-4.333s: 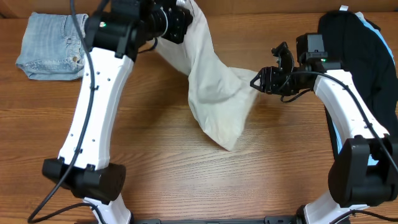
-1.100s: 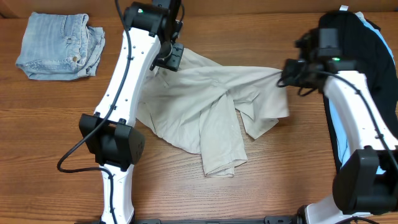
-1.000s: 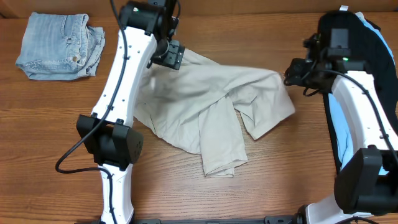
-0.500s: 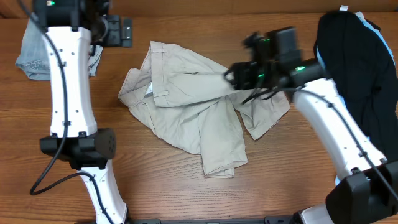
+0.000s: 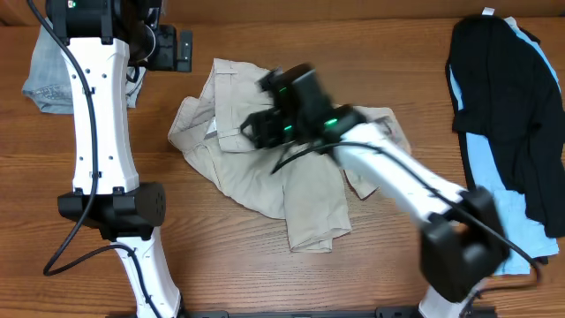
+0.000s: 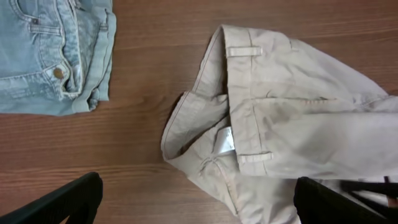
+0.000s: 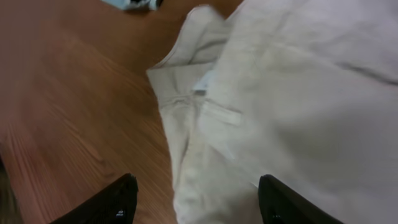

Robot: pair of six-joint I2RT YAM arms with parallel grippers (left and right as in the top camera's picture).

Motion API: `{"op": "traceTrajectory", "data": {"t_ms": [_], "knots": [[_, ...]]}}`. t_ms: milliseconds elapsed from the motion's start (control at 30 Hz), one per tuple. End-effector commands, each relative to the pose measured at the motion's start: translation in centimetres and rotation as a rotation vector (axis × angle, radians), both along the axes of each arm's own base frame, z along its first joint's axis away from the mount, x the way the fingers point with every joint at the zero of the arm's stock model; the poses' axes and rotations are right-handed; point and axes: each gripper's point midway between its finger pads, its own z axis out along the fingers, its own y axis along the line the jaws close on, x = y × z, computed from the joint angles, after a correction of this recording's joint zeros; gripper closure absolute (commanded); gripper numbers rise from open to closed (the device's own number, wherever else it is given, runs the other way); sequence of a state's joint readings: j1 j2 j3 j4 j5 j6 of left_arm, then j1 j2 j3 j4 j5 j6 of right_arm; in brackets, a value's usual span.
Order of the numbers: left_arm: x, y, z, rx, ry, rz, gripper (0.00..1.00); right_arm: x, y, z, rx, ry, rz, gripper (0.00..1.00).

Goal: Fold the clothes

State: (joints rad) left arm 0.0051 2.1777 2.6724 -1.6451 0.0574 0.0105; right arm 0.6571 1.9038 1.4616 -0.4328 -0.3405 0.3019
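Note:
The clothes, a pair of beige shorts [image 5: 300, 190], lie crumpled on the middle of the table, with the waistband toward the upper left. My left gripper [image 5: 172, 49] hangs open above the bare wood just left of them. In the left wrist view the shorts [image 6: 298, 124] show a belt loop and a small white label [image 6: 225, 140], and the left gripper [image 6: 199, 208] holds nothing. My right gripper [image 5: 254, 128] reaches across over the waistband. In the right wrist view it [image 7: 196, 205] is open above the shorts [image 7: 298, 112], with nothing pinched.
Folded denim shorts [image 5: 40, 75] lie at the back left, partly behind the left arm, and show up close in the left wrist view [image 6: 50, 56]. Black and light-blue garments [image 5: 503, 88] are piled at the right edge. Bare wood lies in front of the shorts.
Both grippers let go of the shorts, which dropped in a heap. The left gripper moved away to the left. The right arm swung left across the shorts to the waistband.

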Motion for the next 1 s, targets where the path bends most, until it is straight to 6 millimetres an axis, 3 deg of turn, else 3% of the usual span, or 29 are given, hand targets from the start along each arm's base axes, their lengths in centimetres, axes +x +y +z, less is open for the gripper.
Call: {"op": "traceTrajectory", "data": {"t_ms": [0, 133, 333, 600, 767, 900, 967], "knots": [[0.0, -0.4, 0.6, -0.003, -0.021, -0.030, 0.00, -0.4, 3.0, -1.7, -0.038, -0.038, -0.020, 0.34], [0.0, -0.4, 0.5, -0.003, -0.017, -0.030, 0.00, -0.3, 4.3, -4.5, -0.123, -0.106, -0.060, 0.33], [0.0, -0.5, 0.5, -0.003, -0.017, -0.032, 0.00, 1.5, 4.0, -7.8, -0.223, -0.184, -0.155, 0.31], [-0.1, -0.5, 0.4, -0.003, -0.013, -0.032, 0.00, 3.3, 4.3, -10.6, -0.213, -0.208, -0.190, 0.22], [-0.1, -0.5, 0.4, -0.003, -0.012, -0.033, 0.00, 4.2, 4.2, -10.9, -0.187, -0.208, -0.231, 0.21], [-0.1, -0.5, 0.4, -0.003, -0.012, -0.032, 0.00, 5.0, 3.0, -11.1, -0.182, -0.172, -0.297, 0.48], [-0.1, -0.5, 0.4, -0.003, -0.012, -0.032, 0.00, 5.1, 2.2, -11.6, -0.201, -0.151, -0.311, 0.69]]}}
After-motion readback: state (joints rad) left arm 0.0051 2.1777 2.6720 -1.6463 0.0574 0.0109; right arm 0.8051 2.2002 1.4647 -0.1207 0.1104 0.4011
